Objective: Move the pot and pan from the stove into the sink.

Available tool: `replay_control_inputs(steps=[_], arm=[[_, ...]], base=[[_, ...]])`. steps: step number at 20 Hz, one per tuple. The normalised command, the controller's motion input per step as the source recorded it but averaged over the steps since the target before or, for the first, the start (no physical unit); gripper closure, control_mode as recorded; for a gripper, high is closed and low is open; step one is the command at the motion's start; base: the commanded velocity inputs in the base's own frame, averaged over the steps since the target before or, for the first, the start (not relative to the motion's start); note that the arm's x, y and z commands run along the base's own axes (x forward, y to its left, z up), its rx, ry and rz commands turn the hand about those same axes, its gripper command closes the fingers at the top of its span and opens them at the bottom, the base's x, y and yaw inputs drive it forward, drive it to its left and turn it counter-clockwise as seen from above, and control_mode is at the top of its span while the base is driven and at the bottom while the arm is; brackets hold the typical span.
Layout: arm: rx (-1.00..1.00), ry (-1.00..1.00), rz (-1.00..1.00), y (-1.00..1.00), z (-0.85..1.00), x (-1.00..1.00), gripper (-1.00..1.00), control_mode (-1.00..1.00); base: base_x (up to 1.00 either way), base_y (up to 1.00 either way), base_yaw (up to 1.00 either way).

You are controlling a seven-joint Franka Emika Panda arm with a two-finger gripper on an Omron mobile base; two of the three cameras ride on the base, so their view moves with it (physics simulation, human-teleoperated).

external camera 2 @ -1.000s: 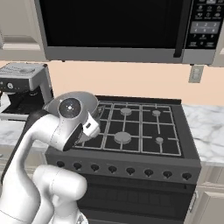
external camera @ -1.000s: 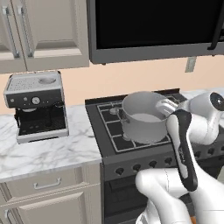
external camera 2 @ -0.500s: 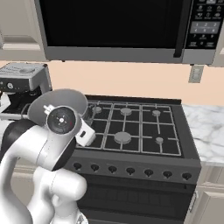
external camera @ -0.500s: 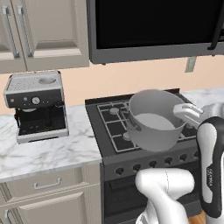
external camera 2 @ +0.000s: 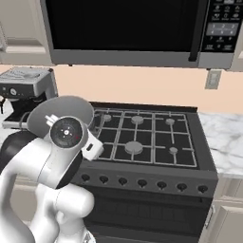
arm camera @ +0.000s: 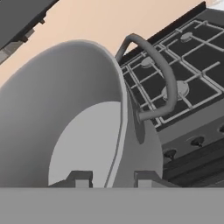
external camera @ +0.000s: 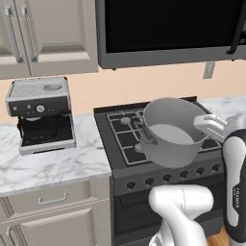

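Note:
The grey pot hangs tilted above the front of the black stove, its open mouth tipped up toward the front. My gripper holds it by the right rim. In the hand view my gripper is shut astride the pot's rim, one fingertip inside the wall and one outside, with a loop handle just beyond. From the right base view the pot peeks out behind my arm, left of the stove. The stove's grates are bare. The pan and the sink are out of view.
A coffee machine stands on the marble counter left of the stove. A black microwave hangs over the burners. More marble counter lies to the stove's right. Cabinets sit above the coffee machine.
The pot has risen off the stove's grate, tipped over and come forward toward the stove's front edge, held by the gripper. My arm has swung with it.

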Motion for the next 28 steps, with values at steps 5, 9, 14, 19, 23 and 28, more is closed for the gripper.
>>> replay_control_inputs(steps=[5, 9, 14, 19, 23, 28], arm=[[0.0, 0.0, 0.0, 0.0, 0.0, 0.0, 1.0, 1.0], [0.0, 0.0, 0.0, 0.0, 0.0, 0.0, 1.0, 1.0], [0.0, 0.0, 0.0, 0.0, 0.0, 0.0, 1.0, 1.0], [0.0, 0.0, 0.0, 0.0, 0.0, 0.0, 1.0, 1.0], [0.0, 0.0, 0.0, 0.0, 0.0, 0.0, 1.0, 1.0], [0.0, 0.0, 0.0, 0.0, 0.0, 0.0, 1.0, 1.0]], base=[[-0.56, 0.18, 0.19], [-0.14, 0.04, 0.46], [-0.02, 0.0, 0.5], [-0.02, 0.0, 0.5], [-0.02, 0.0, 0.5], [-0.02, 0.0, 0.5]])
